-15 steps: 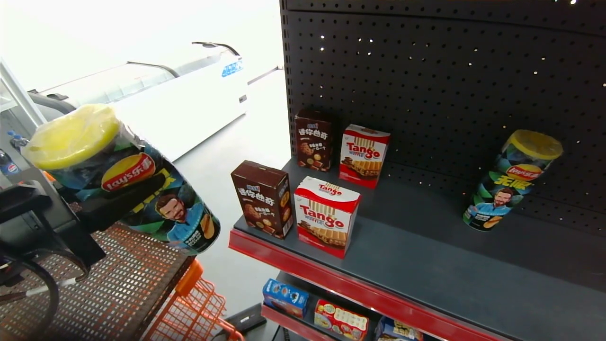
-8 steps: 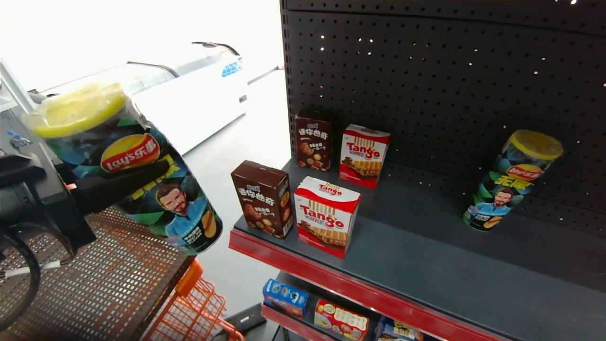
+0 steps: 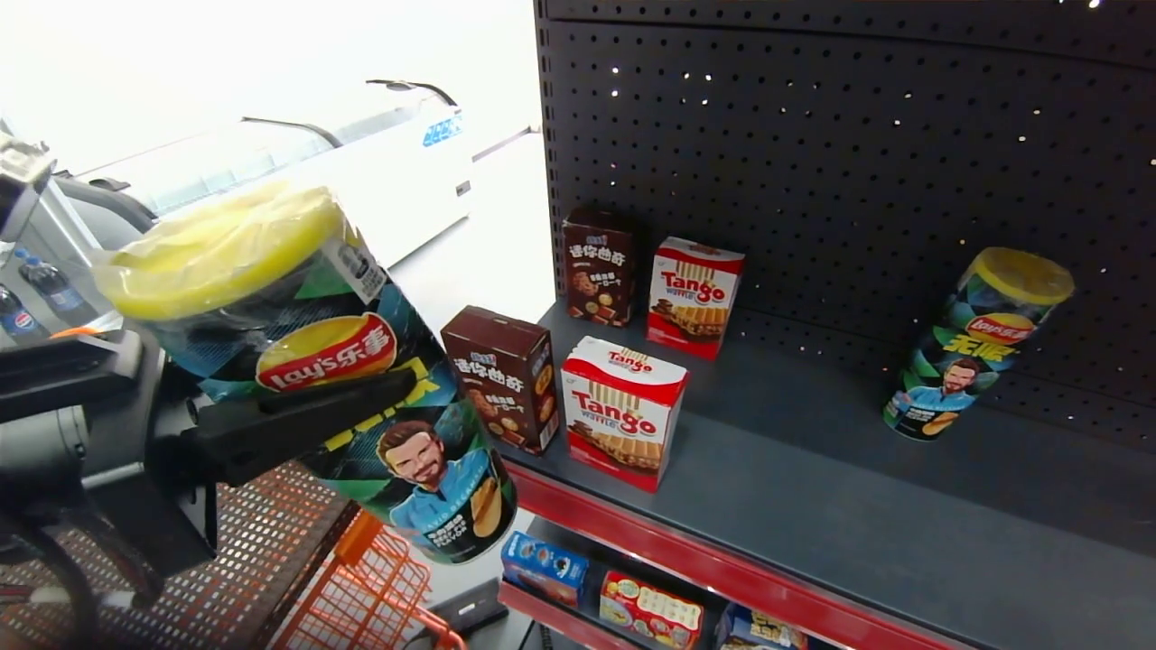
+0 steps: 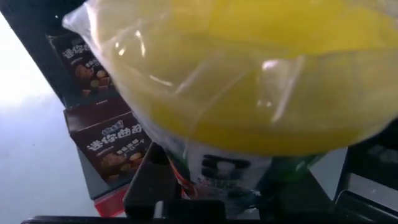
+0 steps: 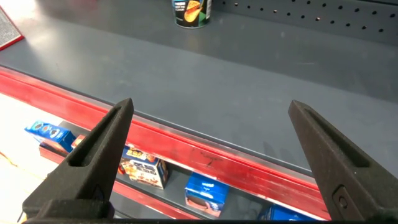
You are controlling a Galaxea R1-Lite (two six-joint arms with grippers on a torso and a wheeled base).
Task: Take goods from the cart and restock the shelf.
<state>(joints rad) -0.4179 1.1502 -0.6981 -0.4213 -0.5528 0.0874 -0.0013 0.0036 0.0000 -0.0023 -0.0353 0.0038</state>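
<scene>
The dark grey shelf with its red front lip is the biggest thing before me, backed by a black pegboard. The orange mesh cart sits low on my left.

My left gripper is clamped across the middle of a tall chip can. I hold it in the air over the cart's edge, just off the shelf's left front corner, tilted with its lid toward me. It has a yellow lid under a loose clear wrap. The body is dark with green, blue and yellow shapes, a red oval logo and a bearded man in a blue shirt.

A second chip can of the same look stands at the back of the shelf by the pegboard.

On the shelf's left end are two brown cookie boxes and two red-and-white wafer boxes, in two rows.

My right gripper hangs with its jaws wide apart and nothing between them, over the red lip.
</scene>
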